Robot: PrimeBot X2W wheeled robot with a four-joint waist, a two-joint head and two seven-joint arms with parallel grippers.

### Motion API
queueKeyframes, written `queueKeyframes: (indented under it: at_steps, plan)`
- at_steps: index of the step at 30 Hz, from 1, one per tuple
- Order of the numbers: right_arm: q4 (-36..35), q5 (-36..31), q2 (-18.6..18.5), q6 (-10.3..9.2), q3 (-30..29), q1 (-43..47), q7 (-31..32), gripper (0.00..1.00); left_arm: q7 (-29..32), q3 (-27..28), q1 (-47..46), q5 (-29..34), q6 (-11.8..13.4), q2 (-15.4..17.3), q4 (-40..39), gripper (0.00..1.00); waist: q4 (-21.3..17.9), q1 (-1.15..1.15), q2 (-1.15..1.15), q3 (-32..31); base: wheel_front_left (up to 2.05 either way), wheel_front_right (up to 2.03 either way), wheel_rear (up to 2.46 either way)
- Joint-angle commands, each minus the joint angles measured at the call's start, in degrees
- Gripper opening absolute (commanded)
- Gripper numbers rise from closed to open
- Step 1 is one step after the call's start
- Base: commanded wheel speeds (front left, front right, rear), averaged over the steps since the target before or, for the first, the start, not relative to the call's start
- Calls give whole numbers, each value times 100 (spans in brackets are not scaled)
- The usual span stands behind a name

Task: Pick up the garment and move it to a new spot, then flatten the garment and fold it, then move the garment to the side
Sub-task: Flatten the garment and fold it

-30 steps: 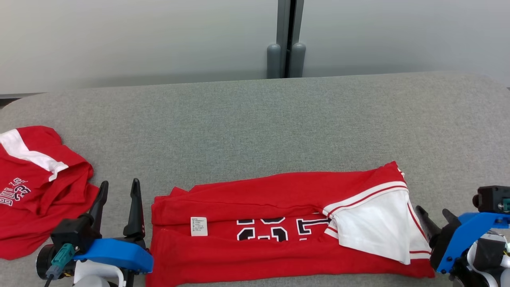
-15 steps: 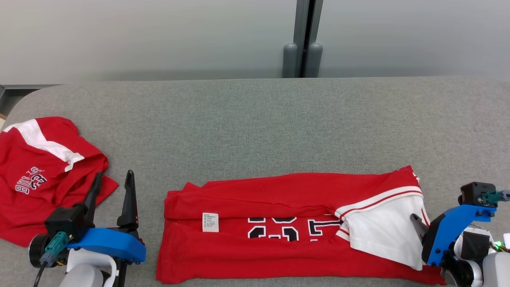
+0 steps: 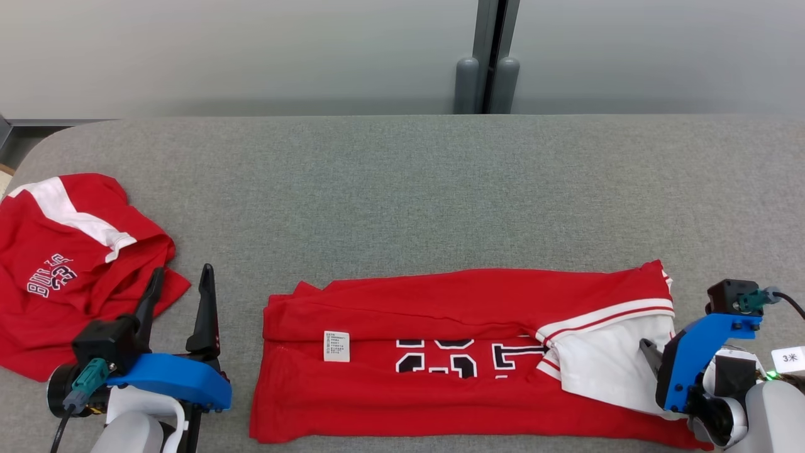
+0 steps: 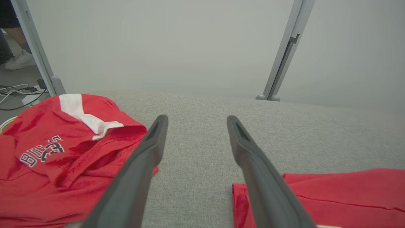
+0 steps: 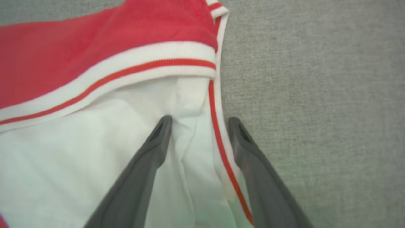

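Note:
The garment [image 3: 440,352], a red jersey with black-and-white numbers and a white striped sleeve panel, lies folded lengthwise along the front of the grey table [image 3: 402,189]. At its right end my right gripper [image 3: 651,355] is open. In the right wrist view, the right gripper [image 5: 199,122] has one finger on the white panel [image 5: 95,152] and the other on grey cloth. The striped edge lies between them. My left gripper [image 3: 181,277] stands open over bare table, left of the garment's left end [image 4: 332,196]. Nothing sits between the left gripper's [image 4: 196,120] fingers.
A second red jersey [image 3: 63,277] [image 4: 57,152] lies crumpled at the table's left edge, close to my left fingers. A grey post [image 3: 487,63] stands behind the table. A person's shoe [image 4: 19,60] and floor cables [image 4: 15,95] show beyond the left edge.
The head camera has shifted, so the whole picture moved. My right gripper has come in from beside the garment's right end onto its white sleeve panel. The left gripper holds its place.

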Motion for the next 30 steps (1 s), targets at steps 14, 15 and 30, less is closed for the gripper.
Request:
queueKeyframes:
  at_steps: [14,15,30]
  plan:
    - [-1260,274,-575,3,-527,476,-97,0,20,37,235,-85,195,58,-209,100,-256,0,0,-106,0,0,0]
    - [-1413,223,-611,4,-618,548,-44,0,18,32,267,-92,193,57,-227,100,-269,0,0,-127,0,0,0]
    - [-2799,42,-354,5,-447,1229,352,0,109,-6,593,-136,300,166,-448,100,-327,0,0,-417,0,0,0]
